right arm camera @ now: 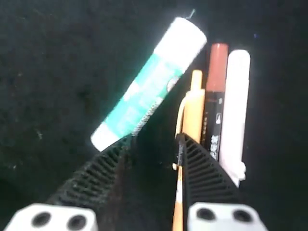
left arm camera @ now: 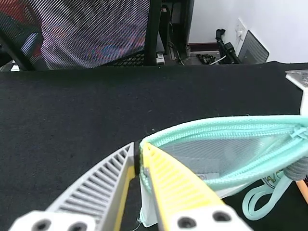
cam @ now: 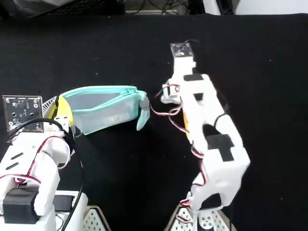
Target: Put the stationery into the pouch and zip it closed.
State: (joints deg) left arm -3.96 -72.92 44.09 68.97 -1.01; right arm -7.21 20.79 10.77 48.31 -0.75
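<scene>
Left wrist view: my left gripper [left arm camera: 138, 153] clamps the pouch [left arm camera: 226, 154] end.
My right gripper [right arm camera: 154, 142] sits released over pens [right arm camera: 217, 96], 3 o'clock from pouch.

Pouch [cam: 103, 108]: lay on the table [cam: 120, 183], to the left of the right arm [cam: 211, 130].
Left gripper [left arm camera: 139, 161]: sat at the left end of the pouch, fingers pressed on that edge.
Pens [right arm camera: 214, 106]: three lay side by side, touching.
Glue stick [right arm camera: 149, 84]: lay tilted, just beside the pens.
Right gripper [right arm camera: 154, 142]: hung above them, fingers apart.
</scene>
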